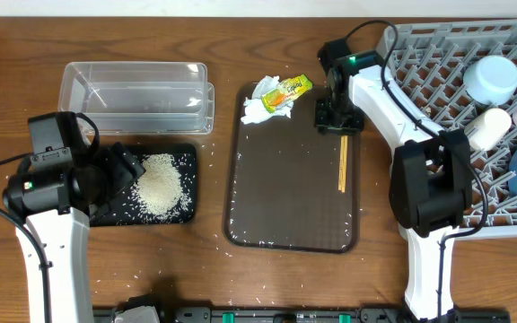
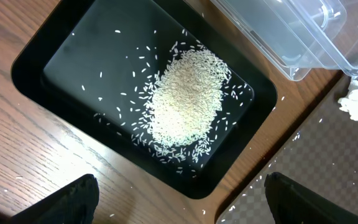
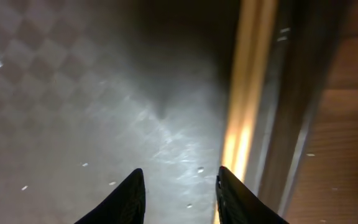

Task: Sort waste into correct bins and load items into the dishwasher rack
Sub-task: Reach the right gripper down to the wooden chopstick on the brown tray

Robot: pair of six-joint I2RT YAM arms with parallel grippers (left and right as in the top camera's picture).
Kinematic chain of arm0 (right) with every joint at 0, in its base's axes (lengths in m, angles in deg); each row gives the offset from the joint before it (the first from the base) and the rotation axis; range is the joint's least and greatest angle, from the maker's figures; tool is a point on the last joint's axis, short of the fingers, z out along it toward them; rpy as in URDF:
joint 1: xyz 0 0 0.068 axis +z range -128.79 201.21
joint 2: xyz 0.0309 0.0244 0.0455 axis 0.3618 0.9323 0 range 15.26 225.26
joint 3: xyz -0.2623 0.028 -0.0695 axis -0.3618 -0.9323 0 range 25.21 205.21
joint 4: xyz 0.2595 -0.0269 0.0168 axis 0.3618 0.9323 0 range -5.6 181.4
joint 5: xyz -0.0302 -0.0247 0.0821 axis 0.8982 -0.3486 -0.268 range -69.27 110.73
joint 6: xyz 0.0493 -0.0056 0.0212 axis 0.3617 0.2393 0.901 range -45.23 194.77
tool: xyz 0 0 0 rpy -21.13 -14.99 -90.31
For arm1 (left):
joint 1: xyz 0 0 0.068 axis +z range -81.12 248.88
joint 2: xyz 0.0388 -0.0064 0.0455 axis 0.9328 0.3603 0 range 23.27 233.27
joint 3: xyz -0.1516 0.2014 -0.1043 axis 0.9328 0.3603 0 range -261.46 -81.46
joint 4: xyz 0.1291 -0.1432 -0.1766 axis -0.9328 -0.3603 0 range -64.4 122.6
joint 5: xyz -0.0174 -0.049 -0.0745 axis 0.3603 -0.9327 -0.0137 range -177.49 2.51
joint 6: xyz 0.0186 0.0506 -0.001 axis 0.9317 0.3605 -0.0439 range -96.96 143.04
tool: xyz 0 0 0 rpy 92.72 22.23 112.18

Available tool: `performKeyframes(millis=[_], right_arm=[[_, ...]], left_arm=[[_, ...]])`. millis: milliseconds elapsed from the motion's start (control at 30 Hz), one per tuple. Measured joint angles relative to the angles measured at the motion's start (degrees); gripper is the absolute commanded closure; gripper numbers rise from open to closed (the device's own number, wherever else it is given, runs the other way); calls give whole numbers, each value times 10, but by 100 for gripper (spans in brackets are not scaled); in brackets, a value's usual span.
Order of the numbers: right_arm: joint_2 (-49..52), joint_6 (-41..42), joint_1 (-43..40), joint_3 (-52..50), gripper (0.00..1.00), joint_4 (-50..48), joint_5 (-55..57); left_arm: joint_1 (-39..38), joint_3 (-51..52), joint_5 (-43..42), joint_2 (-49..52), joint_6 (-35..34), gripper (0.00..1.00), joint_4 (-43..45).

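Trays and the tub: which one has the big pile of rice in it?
The small black tray holds the rice pile. The clear tub looks empty; the big brown tray has no pile.

White rice [image 2: 188, 99] on a black tray [image 2: 55, 56]; yellow-green wrapper [image 1: 287, 91]; dark brown, checker-patterned serving tray [image 1: 285, 197].

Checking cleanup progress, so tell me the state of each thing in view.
clear tub, empty
black tray, holds rice
napkin and wrapper, at brown tray's far edge
chopsticks, lying on brown tray
rack, holds bowls and cups
left tool, open wide over black tray
right tool, partly open, empty, beside chopsticks
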Motion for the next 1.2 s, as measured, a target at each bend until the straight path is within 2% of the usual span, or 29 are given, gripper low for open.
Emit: performKeyframes(millis=[233,1200], right_arm=[[4,10,0,0,62,0,36],[31,16,9,-21,61,-36,39]], left_arm=[[0,0,0,0,0,12,0],[0,0,0,0,0,12,0]])
